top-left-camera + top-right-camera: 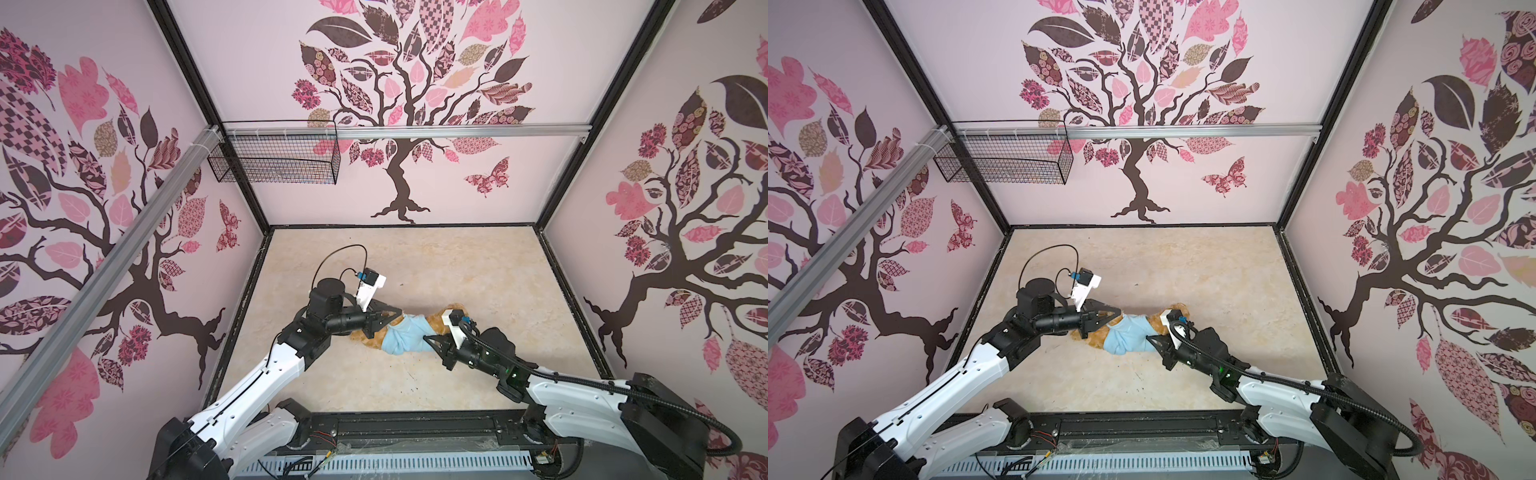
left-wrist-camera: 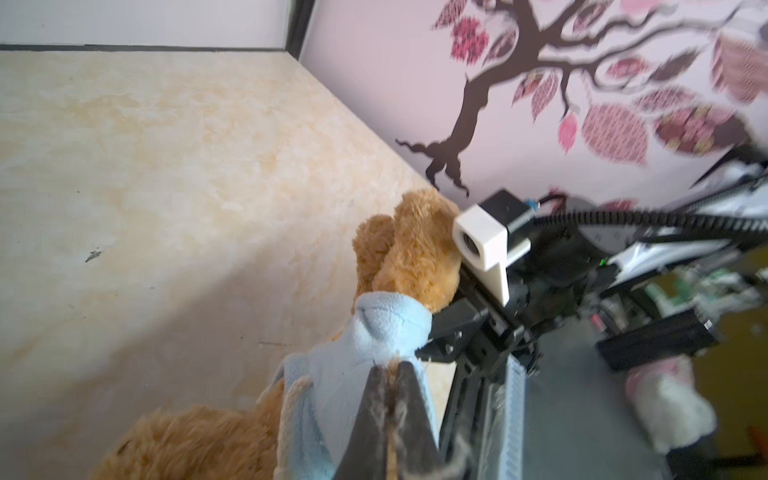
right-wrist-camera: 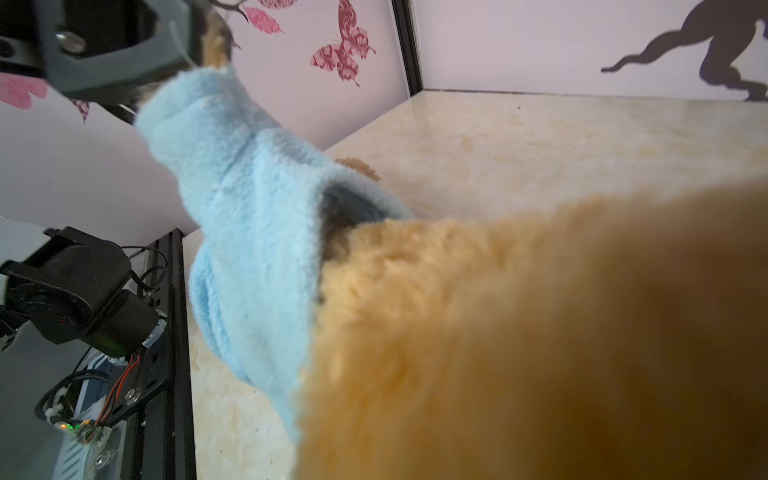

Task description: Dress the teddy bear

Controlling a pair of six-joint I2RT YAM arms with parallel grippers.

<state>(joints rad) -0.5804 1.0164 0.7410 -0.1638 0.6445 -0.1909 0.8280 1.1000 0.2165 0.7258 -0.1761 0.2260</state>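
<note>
Teddy bear [image 1: 434, 322] between left tool [image 1: 397, 314] and right tool [image 1: 430, 340] — against both

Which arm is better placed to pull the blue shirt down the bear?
Probably left: the left pincer is shut on the shirt; the right pincer sits by the teddy bear's head.

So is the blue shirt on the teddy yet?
Partly on: the shirt wraps the middle of the teddy, fur showing at both ends. Arms in sleeves: cannot tell.

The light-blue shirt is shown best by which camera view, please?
Right wrist view: the light-blue shirt is close, with its sleeve and opening clear. Both top views show it small and distant; the left wrist view shows only part.
</note>
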